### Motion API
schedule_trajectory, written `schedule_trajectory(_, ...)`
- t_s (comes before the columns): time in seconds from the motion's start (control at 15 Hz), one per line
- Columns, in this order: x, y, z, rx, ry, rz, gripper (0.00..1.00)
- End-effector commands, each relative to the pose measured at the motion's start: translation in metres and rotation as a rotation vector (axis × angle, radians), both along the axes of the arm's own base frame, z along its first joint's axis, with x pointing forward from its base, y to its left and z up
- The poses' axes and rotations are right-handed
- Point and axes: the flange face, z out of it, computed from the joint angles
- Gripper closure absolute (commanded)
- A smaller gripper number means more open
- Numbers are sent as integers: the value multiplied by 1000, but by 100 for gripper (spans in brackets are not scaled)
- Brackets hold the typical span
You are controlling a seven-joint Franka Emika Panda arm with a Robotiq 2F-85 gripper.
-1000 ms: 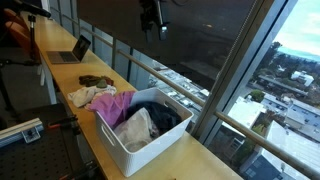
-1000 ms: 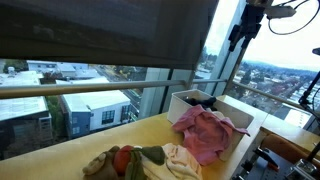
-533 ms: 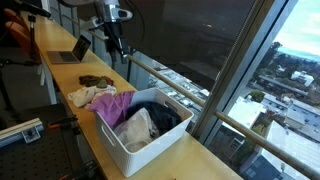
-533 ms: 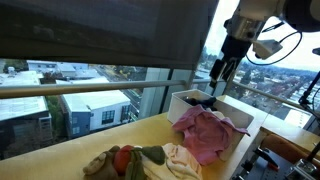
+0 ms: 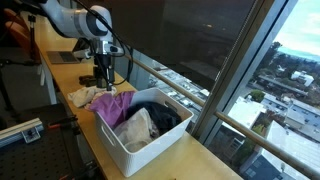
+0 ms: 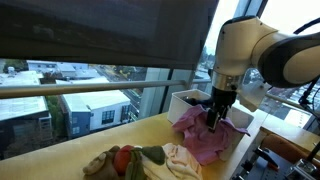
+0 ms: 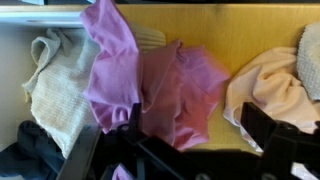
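The gripper [image 5: 103, 80] is hovering low over the pink cloth [image 5: 114, 106]. Its fingers [image 7: 275, 132] are standing wide apart and are gripping nothing. In the wrist view the pink cloth [image 7: 150, 85] is lying right under the open jaws. I cannot tell if the fingertips are touching it.

The pink cloth is hanging over the rim of the bin [image 5: 122, 150], partly inside and partly on the table [image 5: 60, 73]. Inside the bin a beige cloth [image 7: 55, 75] and a dark cloth [image 7: 22, 160] are lying beside it. On the table, just beside the pink cloth, a cream cloth [image 7: 262, 90] is lying in a small pile of clothes [image 6: 135, 160]. A laptop [image 5: 70, 50] is standing well apart, farther along the table.
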Motion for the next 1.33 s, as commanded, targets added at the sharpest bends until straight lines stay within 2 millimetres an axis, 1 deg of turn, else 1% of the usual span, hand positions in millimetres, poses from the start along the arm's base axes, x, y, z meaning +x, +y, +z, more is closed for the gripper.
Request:
schedule_trajectory(0.0, -4, 3, -9, -54, 31, -4, 0)
schedule_trajectory(0.2, -6, -4, -8, -95, 31, 10, 0)
schedule_trajectory(0.47, -6, -23, -6, -182, 13, 58, 0)
schedule_trajectory(0.73, -6, -34, -17, -208, 15, 82, 0)
schedule_trajectory(0.8, -7, -35, -19, -211, 17, 85, 25)
schedule_trajectory(0.87, -8, -36, -20, -212, 19, 87, 26)
schedule_trajectory(1.0, -10, -38, -19, -212, 20, 87, 42)
schedule_trajectory(1.07, -10, -39, -17, -211, 19, 86, 51)
schedule_trajectory(1.2, -9, -38, -11, -207, 14, 83, 64)
schedule_trajectory(1.27, -8, -37, -7, -205, 11, 82, 73)
